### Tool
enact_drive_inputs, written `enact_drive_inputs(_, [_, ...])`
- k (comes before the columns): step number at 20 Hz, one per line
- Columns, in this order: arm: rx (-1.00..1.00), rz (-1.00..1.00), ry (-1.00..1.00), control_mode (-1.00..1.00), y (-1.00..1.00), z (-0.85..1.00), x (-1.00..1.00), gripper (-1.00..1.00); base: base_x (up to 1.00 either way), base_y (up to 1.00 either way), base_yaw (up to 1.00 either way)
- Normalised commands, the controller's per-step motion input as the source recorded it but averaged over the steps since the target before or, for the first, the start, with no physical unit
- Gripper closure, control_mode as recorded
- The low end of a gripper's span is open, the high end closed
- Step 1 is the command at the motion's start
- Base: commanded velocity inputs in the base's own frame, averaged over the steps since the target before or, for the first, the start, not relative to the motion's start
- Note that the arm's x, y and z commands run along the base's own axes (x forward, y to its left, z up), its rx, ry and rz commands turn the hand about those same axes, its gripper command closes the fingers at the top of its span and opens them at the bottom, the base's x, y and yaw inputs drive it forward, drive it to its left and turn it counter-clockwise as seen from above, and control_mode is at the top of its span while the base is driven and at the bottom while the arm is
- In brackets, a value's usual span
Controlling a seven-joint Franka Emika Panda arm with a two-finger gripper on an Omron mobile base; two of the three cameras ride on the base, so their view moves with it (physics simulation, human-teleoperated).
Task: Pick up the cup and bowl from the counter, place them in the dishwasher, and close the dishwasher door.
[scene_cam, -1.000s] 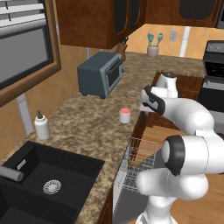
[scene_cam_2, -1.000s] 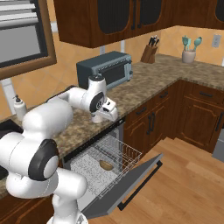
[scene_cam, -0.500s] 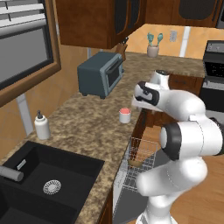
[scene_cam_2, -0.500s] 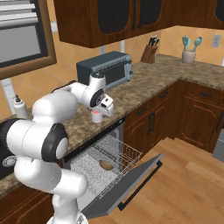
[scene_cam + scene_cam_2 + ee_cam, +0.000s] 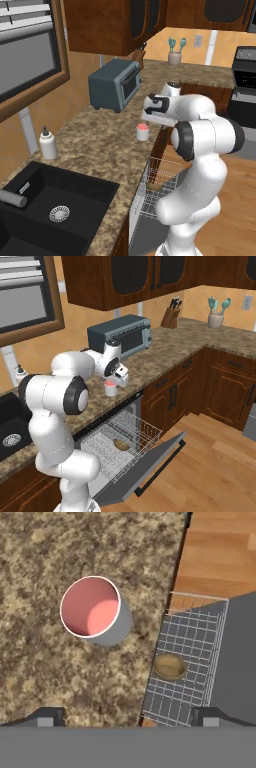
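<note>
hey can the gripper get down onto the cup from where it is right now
Probably yes. The open gripper hangs above the cup, which stands upright on bare counter, though the cup sits off to one side of the jaws.

The pincer [image 5: 150, 120] has swung left to hover over the cup [image 5: 143, 132].

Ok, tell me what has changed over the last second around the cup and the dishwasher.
The white arm's open two-finger gripper has swung in over the speckled granite counter until it hangs above the small white cup with the pink inside; it holds nothing. The cup, the tan-brown bowl in the white wire rack and the lowered grey dishwasher door stayed put.
</note>
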Motion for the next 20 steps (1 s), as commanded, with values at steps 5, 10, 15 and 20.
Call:
enact_drive_inputs(5, [0.1,0.0,0.01,-1.0,0.0,-0.42,0.57,-1.0,0.0,0.0,0.0])
enact_drive_inputs(10, [0.04,0.0,0.0,-1.0,0.0,-0.17,0.53,-1.0,0.0,0.0,0.0])
enact_drive_inputs(15, [0.0,0.0,0.0,-1.0,0.09,-0.1,0.31,-1.0,0.0,0.0,0.0])
enact_drive_inputs(20, [0.0,0.0,0.0,-1.0,0.07,-0.28,0.18,-1.0,0.0,0.0,0.0])
